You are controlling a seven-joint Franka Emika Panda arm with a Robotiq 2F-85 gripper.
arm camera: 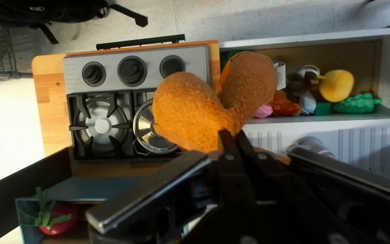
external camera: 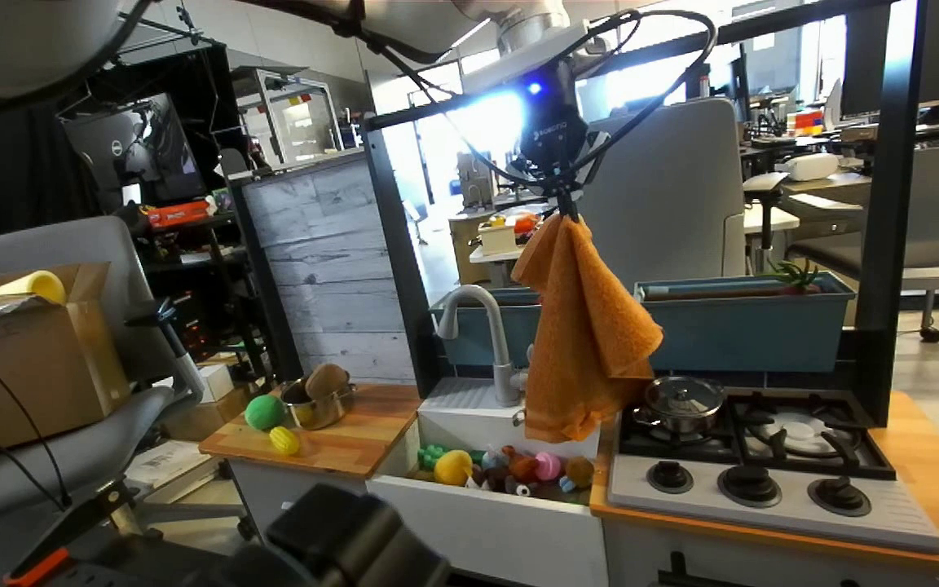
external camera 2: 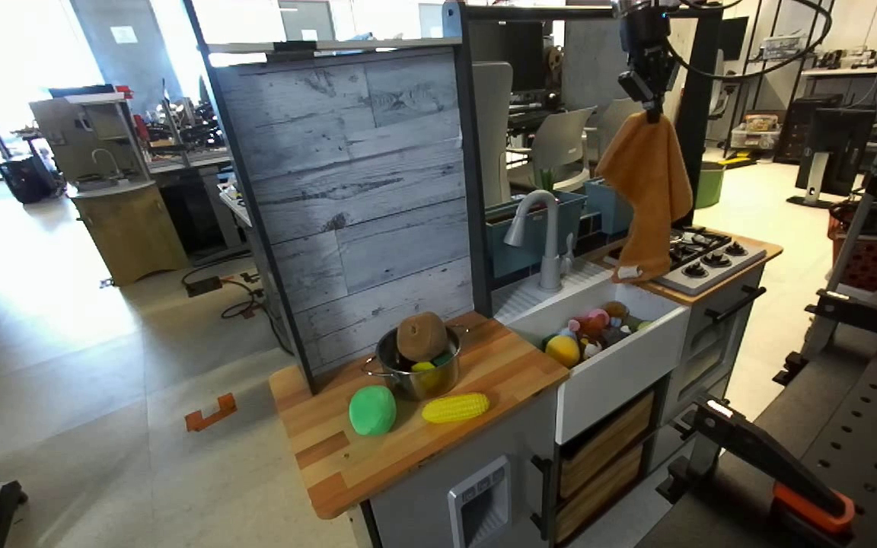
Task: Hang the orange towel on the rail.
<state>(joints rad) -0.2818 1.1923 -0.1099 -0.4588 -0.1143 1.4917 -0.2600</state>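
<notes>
Orange towel (external camera: 579, 342) | pinched in fingers (arm camera: 228, 149) | wooden counter (external camera 2: 515, 369): corn (external camera 2: 455, 408), pot (external camera 2: 412, 387) | cardboard box (external camera: 29, 367) on gray chair (external camera: 99, 244)

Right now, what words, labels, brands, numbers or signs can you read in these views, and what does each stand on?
"ROBOTIQ": on the gripper.
"DELL", as far as legible: on the dark monitor.
Too small or blurred to read: any print on the cardboard box, posted sheet, dispenser panel or white tag on the orange towel.
</notes>
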